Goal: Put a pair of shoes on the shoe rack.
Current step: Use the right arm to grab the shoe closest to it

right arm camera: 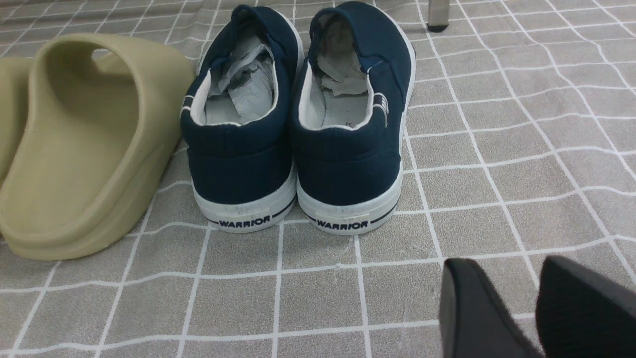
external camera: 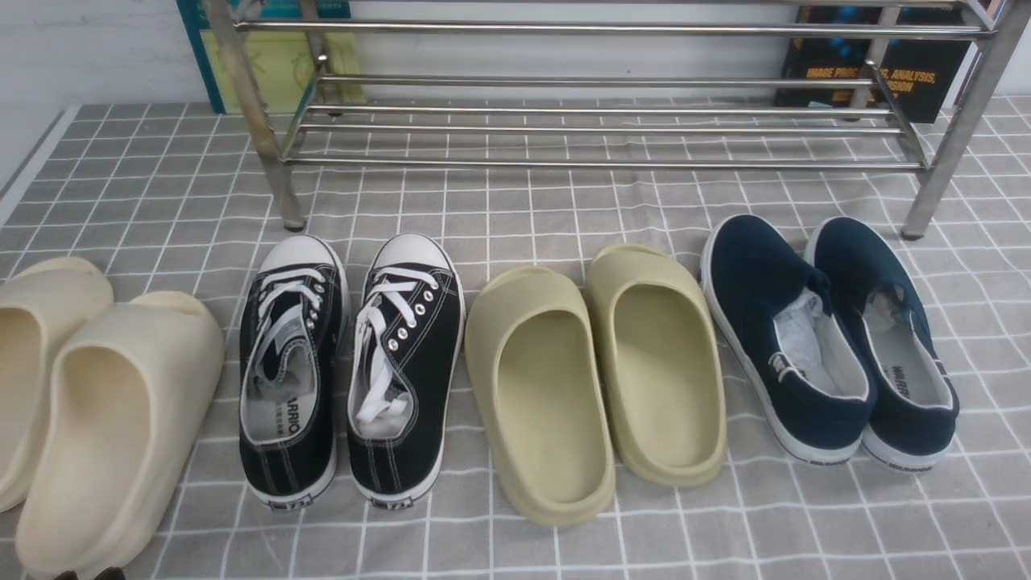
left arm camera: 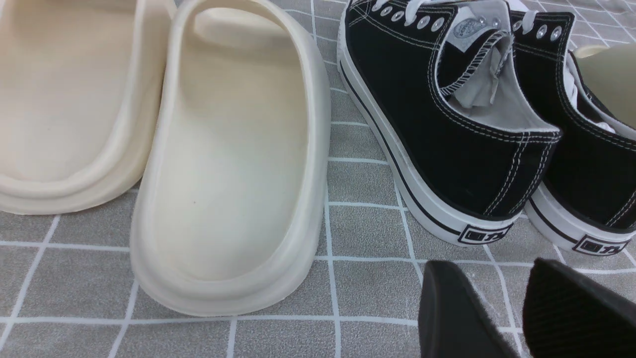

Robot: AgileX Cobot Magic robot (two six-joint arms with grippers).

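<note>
The pair of navy slip-on shoes, one [external camera: 769, 322] beside the other [external camera: 882, 330], stands at the right end of the row on the checked cloth, toes toward the shoe rack [external camera: 604, 163]. The silver rack spans the back, its right post just beyond the pair. In the right wrist view the heels [right arm camera: 243, 164] [right arm camera: 348, 164] face me, paper stuffed inside. My right gripper [right arm camera: 503, 266] hovers behind and to one side of them, open and empty. My left gripper [left arm camera: 489, 268] is open over the cloth behind the black sneaker's heel.
From the left, the row holds cream slides [external camera: 105, 419], black lace-up sneakers [external camera: 354, 362] and olive slides [external camera: 596, 379], the last touching the navy pair. Books [external camera: 878, 72] lean on the wall behind the rack. A rack post foot [right arm camera: 437, 15] stands past the navy toes.
</note>
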